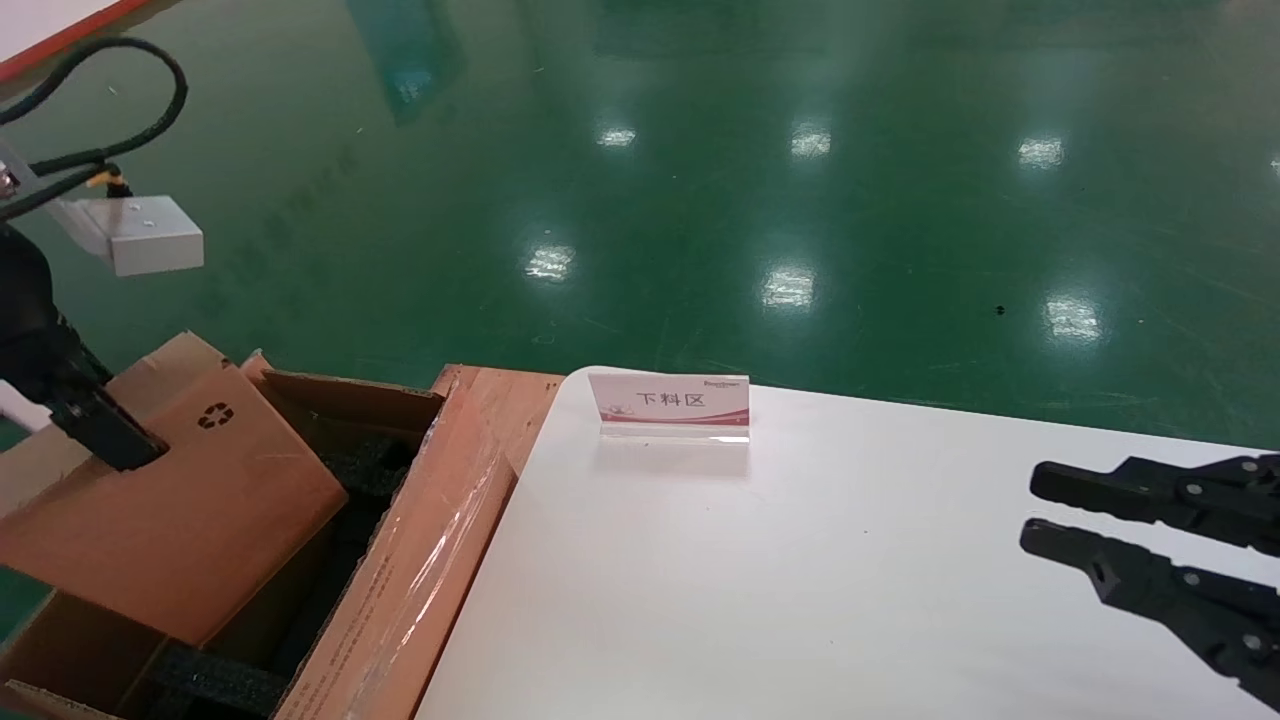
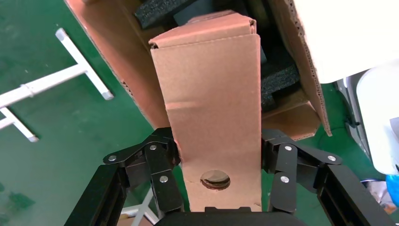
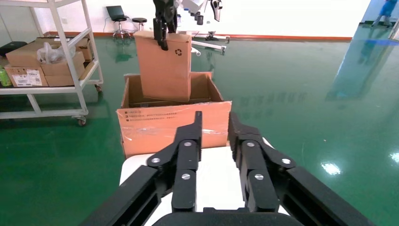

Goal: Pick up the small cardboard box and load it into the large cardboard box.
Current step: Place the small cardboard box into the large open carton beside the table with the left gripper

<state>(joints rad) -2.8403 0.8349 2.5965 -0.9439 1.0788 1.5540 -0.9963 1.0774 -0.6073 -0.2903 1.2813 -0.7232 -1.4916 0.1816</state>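
Head view: left gripper (image 1: 105, 425) is cut off at frame edge, clamped on small cardboard box (image 1: 190, 500), tilted into large cardboard box (image 1: 420, 570) (lower end hidden); right gripper (image 1: 1040, 515) is parked slightly apart over table (image 1: 800, 580).

Flap print (image 1: 352, 640) illegible (too small)

Small cardboard box (image 1: 190, 500): thin, flat, orange-brown, black recycling symbol on its broad face, round hole in its narrow edge.
Pose: tilted, lower end inside the carton's opening, upper end clamped in my left tool (image 2: 219, 162).
Large cardboard box (image 1: 420, 560): brown corrugated, open, black foam inside, taped flap against the counter (image 1: 800, 560) edge.
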